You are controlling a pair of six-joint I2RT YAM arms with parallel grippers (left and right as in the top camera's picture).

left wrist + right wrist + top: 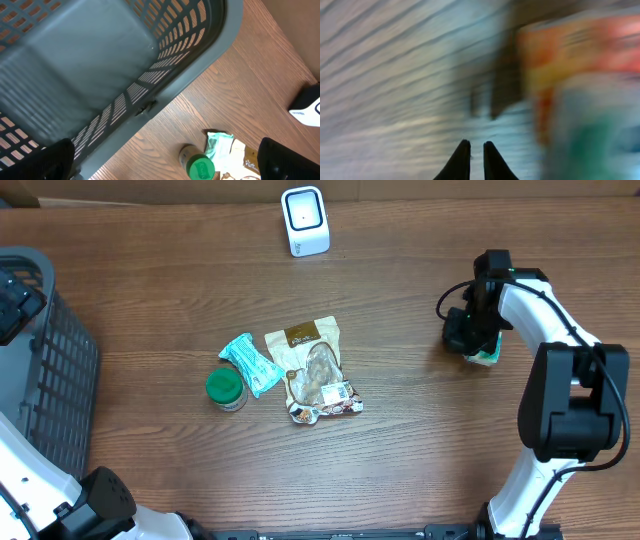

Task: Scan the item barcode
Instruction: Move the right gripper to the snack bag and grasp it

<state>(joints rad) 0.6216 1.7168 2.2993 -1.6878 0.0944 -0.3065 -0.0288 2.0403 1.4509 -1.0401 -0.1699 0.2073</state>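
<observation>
Grasping comes first, I judge: right gripper (pixel 476 145), tips almost together and holding nothing, hangs just beside the green-white packet (pixel 488 357) on the surface (pixel 420 460), well apart from the scanner (pixel 305 221); widen, straddle squarely, keep its code face exposed; left gripper (pixel 172 160) gapes empty above the basket (pixel 100 75).

Left pincer (pixel 165 152) spread wide; right pincer (pixel 473 159) tips almost together.
</observation>
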